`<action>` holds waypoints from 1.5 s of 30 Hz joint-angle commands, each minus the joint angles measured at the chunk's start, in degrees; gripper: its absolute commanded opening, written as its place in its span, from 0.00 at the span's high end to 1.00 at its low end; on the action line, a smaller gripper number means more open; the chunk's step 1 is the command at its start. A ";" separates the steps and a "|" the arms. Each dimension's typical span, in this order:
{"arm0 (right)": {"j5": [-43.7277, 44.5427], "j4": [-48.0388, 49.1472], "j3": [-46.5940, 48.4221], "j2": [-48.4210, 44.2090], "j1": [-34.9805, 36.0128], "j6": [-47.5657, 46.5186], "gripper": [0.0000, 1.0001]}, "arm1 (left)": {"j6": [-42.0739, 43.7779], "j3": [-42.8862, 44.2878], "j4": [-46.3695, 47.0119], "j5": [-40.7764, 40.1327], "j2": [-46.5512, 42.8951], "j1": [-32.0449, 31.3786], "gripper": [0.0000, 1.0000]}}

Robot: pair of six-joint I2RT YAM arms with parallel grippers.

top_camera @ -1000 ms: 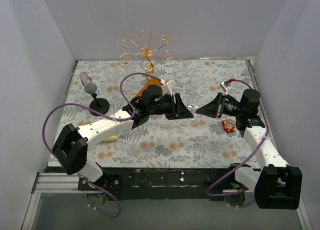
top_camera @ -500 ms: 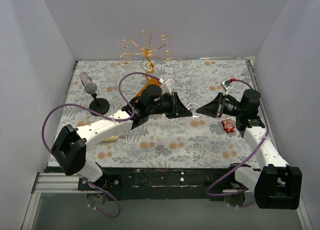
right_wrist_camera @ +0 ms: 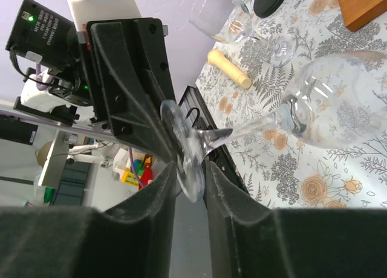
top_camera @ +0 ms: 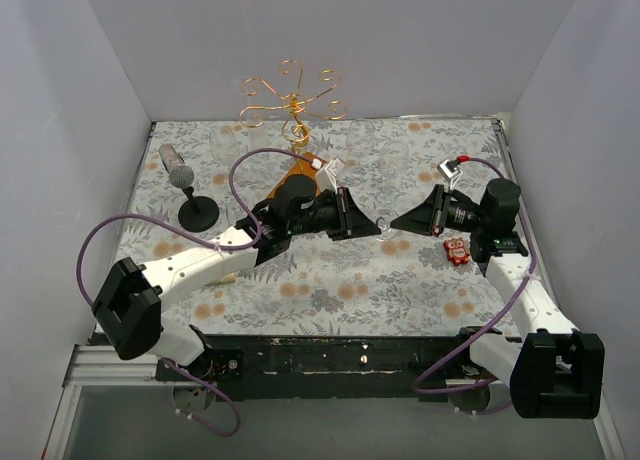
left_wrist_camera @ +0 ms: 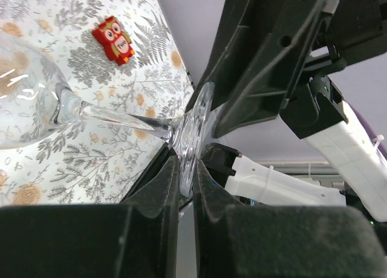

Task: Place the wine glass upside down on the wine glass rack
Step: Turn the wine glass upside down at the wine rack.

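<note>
The left tool (left_wrist_camera: 186, 169) is clenched on the round foot of the wine glass (left_wrist_camera: 36, 103), which lies sideways in the air above the middle of the tabletop (top_camera: 330, 280). The right tool (right_wrist_camera: 190, 169) has the same foot between its fingers; I cannot tell if it presses or is released. The wine glass rack (top_camera: 295, 108) stands at the far edge, well apart from the glass.

bench (top_camera: 330, 280) cloth: grey-white fern print, orange blooms; wine glass (left_wrist_camera: 36, 103) clear; wine glass rack (top_camera: 292, 100) copper-gold wire, orange-brown base; owl (top_camera: 457, 250) red; left pincer (left_wrist_camera: 187, 169) and right pincer (right_wrist_camera: 188, 175) black; arms (top_camera: 190, 265) white, cables (top_camera: 258, 149) purple; mic stand (top_camera: 198, 215) black
</note>
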 commanded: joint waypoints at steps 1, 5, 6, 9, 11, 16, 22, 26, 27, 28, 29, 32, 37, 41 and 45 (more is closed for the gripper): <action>-3.57 9.12 -1.09 -1.84 -0.31 1.32 0.59 | 2.49 -1.67 -0.84 -5.18 -5.96 0.81 1.00; -8.22 13.11 0.04 -1.50 -0.48 -2.08 0.44 | 2.40 -2.46 -2.86 -6.68 -9.47 1.25 1.00; -9.11 11.01 1.09 -1.23 -0.57 -4.54 0.42 | 2.40 -2.72 -3.56 -7.03 -10.44 1.42 1.00; -11.57 -1.79 6.71 -0.35 -1.01 -18.40 0.37 | 2.58 -2.81 -7.07 -7.47 -13.25 2.47 1.00; -11.84 -12.51 11.10 0.26 -1.54 -29.38 0.36 | 2.66 -2.37 -9.45 -7.56 -14.75 3.35 1.00; -7.28 -35.82 19.20 1.58 -4.35 -53.06 0.35 | 1.26 -0.71 -14.37 -6.07 -18.09 6.51 1.00; -4.28 -39.46 16.58 0.79 -7.60 -63.97 0.34 | -4.80 0.70 -15.53 -0.63 -20.21 13.98 1.00; -6.29 -35.87 12.36 -0.17 -9.97 -64.59 0.34 | -9.37 0.97 -13.24 4.64 -20.47 19.69 1.00; -7.17 -34.99 11.22 -0.35 -10.58 -64.42 0.34 | -10.16 1.40 -12.80 5.61 -20.30 21.01 1.00; -8.05 -34.45 9.99 -0.52 -11.29 -64.42 0.34 | -11.47 2.10 -13.06 6.23 -20.03 22.24 1.00; -8.84 -33.58 8.93 -0.70 -11.82 -64.50 0.34 | -12.01 2.89 -13.06 7.02 -19.86 23.30 1.00; -11.22 -30.95 6.12 -1.23 -13.66 -64.50 0.34 | -13.33 5.53 -14.11 6.77 -19.50 25.32 1.00; -14.47 -23.74 0.58 -2.46 -16.39 -61.70 0.34 | -15.00 8.17 -16.57 4.40 -19.15 26.91 1.00; -17.55 -20.04 -3.46 -3.33 -17.97 -60.38 0.34 | -16.67 9.32 -17.19 3.52 -18.89 27.88 1.00; -18.87 -15.38 -5.31 -4.30 -19.82 -58.97 0.34 | -18.16 11.42 -18.07 1.76 -17.84 28.76 1.00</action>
